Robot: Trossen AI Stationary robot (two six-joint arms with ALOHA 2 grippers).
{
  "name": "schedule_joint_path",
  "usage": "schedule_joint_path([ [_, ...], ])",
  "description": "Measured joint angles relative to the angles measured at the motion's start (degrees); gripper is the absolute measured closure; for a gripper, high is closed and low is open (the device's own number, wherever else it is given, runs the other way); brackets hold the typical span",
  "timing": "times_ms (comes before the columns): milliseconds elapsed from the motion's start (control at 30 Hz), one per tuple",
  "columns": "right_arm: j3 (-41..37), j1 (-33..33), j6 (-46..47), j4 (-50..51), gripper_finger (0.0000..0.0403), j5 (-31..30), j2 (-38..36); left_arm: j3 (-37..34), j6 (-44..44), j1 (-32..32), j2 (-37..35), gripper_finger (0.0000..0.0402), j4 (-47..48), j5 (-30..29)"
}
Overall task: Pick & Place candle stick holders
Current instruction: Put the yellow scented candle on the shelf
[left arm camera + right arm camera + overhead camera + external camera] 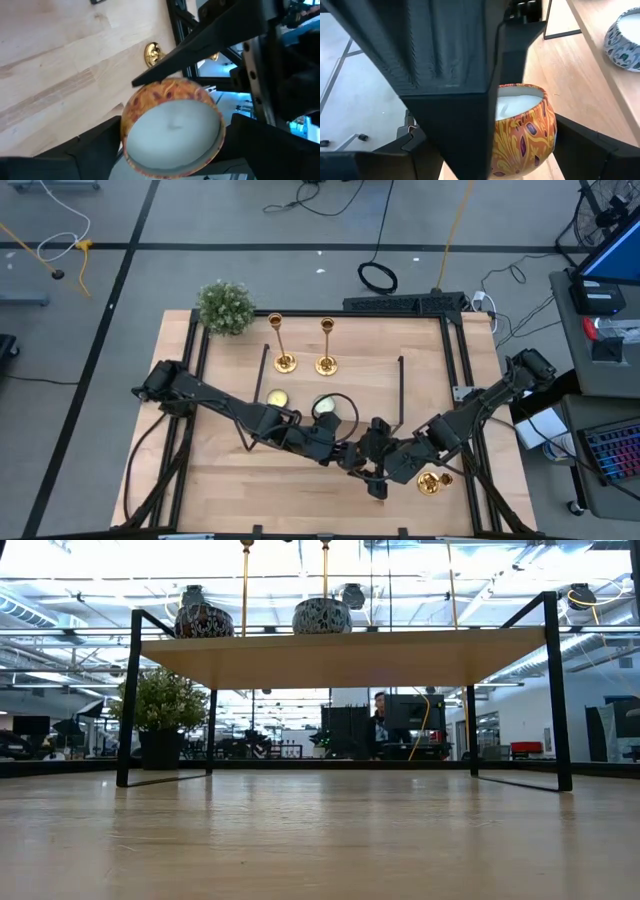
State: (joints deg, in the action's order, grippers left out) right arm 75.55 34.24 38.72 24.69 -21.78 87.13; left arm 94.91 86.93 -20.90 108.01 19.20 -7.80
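A robot lab in a big open room

A wooden table is set on a grey floor with loose cables. Computer screens, a keyboard and bright ceiling lights are seen around it.

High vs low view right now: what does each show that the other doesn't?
High only: both arms, with the left gripper and right gripper meeting close together above the table, and a third candlestick on the table by the right arm.
Low only: a person in the room behind; no arm shows here.
Both: the shelf, the plant, two upright candlesticks and two candles on the shelf.
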Motion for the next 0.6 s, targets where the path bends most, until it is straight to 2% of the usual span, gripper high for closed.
schedule_joint_path([
  [100,0.0,0.0,0.0,0.0,0.0106,0.2,0.0,0.0,-0.4,-0.1,0.0,0.0010,-0.5,-0.4],
  [433,0.1,0.0,0.3,0.0,0.0107,0.7,0.0,0.0,-2.2,-0.3,-0.5,0.0006,-0.8,1.6],
  [600,0.1,0.0,1.1,-0.1,0.0106,1.0,0.0,0.0,-3.4,-0.5,-2.3,0.0005,1.2,0.2],
])
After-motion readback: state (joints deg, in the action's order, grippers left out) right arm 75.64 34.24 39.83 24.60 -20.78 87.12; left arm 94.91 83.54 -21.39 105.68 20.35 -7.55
